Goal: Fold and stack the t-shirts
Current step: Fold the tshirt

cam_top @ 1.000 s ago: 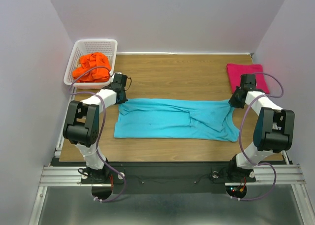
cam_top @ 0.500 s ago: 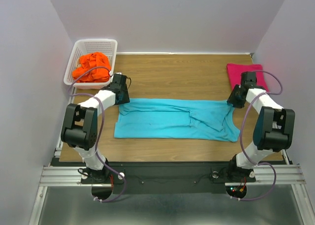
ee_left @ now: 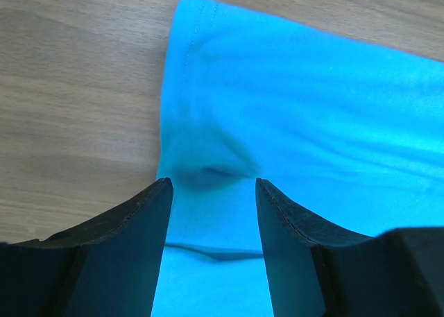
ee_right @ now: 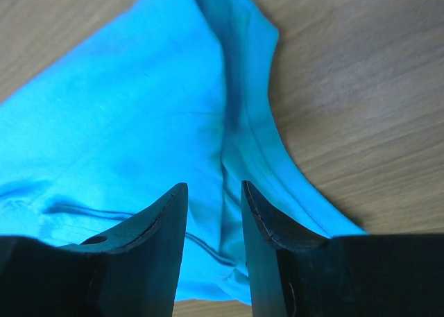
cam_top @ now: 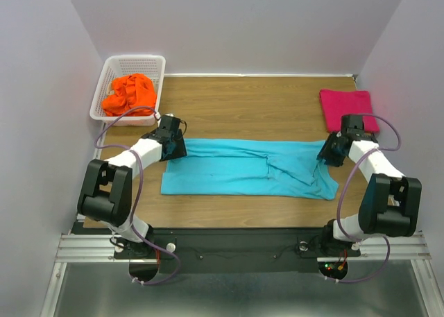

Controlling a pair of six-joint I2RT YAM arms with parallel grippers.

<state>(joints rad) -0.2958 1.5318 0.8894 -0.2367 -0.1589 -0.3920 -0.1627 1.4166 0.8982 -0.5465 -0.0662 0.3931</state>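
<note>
Top external: turquoise t-shirt lies flat, partly folded; left tool and right tool parted.

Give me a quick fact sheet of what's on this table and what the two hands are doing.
Turquoise shirt: spread across the table
Pink shirt: folded, far right
Orange shirt: crumpled in white basket, far left
Left hand: open, at turquoise shirt's left end
Right hand: open, at its right end
</note>
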